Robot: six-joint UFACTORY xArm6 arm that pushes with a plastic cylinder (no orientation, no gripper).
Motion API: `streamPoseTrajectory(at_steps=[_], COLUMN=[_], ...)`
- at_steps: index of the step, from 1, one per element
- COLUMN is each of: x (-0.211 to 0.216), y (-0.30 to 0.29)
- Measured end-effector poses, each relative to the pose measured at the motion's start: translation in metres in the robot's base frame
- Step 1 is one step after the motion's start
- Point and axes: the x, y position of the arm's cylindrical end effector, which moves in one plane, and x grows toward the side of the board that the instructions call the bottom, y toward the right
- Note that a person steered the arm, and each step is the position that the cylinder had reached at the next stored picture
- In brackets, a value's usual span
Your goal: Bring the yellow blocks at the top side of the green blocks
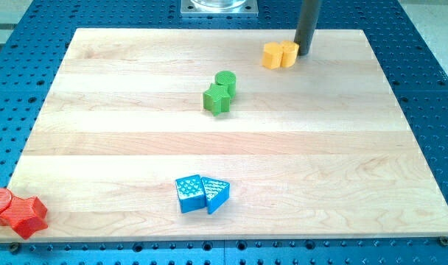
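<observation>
Two yellow blocks (280, 54) lie side by side near the view's top, right of centre; their shapes are hard to make out. My tip (303, 51) touches or nearly touches the right side of the right yellow block. A green round block (225, 81) and a green star-shaped block (217, 99) sit together near the board's middle, below and to the left of the yellow blocks.
Two blue blocks (202, 193) lie together near the view's bottom centre. Two red blocks (15, 210) sit at the bottom left corner of the wooden board (121, 147). A metal base (219, 6) stands at the view's top. A blue perforated table (430, 88) surrounds the board.
</observation>
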Motion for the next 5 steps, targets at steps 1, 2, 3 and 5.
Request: streamPoseTrajectory(at_steps=[1, 2, 3, 5], x=[0.003, 0.019, 0.000, 0.005], y=[0.032, -0.002, -0.013, -0.067])
